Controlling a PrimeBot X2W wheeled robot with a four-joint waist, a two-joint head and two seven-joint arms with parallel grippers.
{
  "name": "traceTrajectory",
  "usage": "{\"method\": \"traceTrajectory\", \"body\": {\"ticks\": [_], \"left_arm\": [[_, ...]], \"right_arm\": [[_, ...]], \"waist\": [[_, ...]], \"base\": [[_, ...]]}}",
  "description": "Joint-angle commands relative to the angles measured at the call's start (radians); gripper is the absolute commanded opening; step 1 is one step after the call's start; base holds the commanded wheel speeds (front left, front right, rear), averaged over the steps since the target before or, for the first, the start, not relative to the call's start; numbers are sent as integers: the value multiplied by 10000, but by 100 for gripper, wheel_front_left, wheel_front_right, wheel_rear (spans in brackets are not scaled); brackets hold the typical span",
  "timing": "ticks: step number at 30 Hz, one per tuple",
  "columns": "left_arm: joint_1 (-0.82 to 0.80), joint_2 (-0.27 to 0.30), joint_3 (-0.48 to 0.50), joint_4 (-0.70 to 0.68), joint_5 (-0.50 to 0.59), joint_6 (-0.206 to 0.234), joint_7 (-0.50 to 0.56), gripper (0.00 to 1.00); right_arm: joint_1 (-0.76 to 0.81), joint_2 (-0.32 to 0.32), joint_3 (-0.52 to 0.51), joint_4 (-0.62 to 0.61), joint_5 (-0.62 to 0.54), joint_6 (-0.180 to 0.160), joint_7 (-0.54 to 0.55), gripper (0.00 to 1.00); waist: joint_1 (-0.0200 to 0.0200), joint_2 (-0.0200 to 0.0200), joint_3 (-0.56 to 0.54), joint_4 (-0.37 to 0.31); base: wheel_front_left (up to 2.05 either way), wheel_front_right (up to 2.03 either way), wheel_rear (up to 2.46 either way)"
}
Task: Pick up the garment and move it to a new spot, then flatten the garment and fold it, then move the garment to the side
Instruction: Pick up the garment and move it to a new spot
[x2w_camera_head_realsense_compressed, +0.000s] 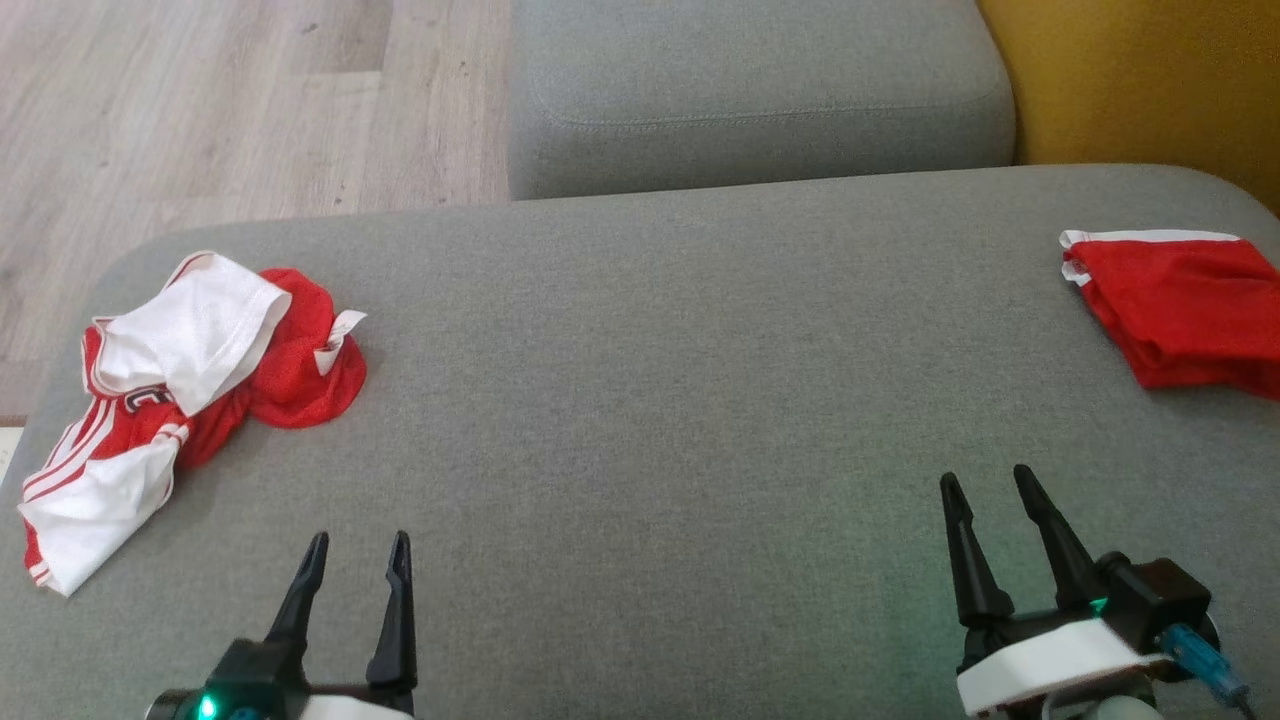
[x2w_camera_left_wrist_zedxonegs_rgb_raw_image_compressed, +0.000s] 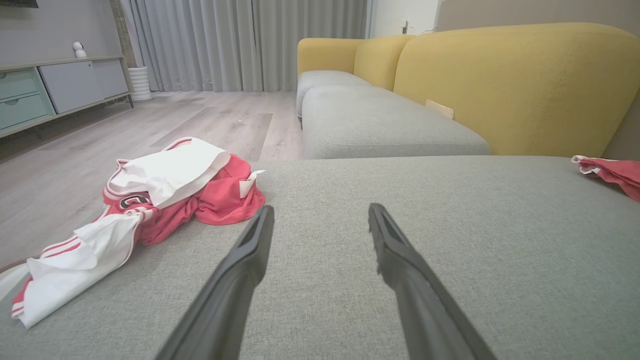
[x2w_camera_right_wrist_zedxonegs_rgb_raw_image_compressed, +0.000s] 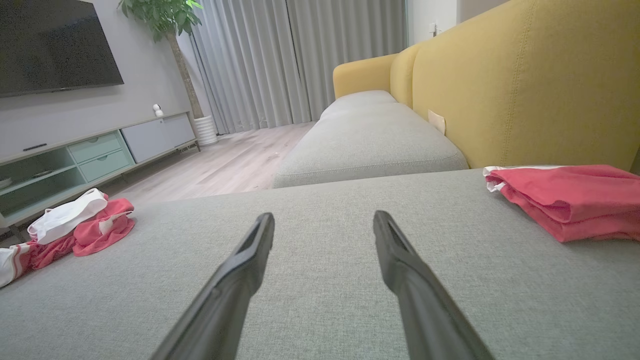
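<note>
One crumpled red-and-white garment lies heaped.

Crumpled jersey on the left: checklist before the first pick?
1. Left gripper open, holding nothing: ok.
2. Right gripper open, holding nothing: ok.
3. Crumpled red-and-white jersey in plain sight, nothing on top of it: ok.
4. Jersey flat enough to fold: not ok, it is bunched up.
5. Jersey fully on the grey cushion: cannot tell, its white end lies at the left edge.
6. Folded red garment lies apart from the jersey, at the right edge: ok.
</note>
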Motion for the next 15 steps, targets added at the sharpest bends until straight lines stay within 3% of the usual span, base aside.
{"method": "traceTrajectory", "body": {"ticks": [1, 15], "left_arm": [[-581, -75, 272, -339, 40, 90, -55, 100], [-725, -75, 265, -283, -36, 173, -55, 100]], "right_arm": [[-418, -180, 200, -386, 27, -9, -135, 100], [-365, -146, -39, -355, -162, -9, -135, 100]], "waist": [[1, 0, 34, 18], [1, 0, 104, 476]], "base": [[0, 0, 0], [0, 0, 0]]}}
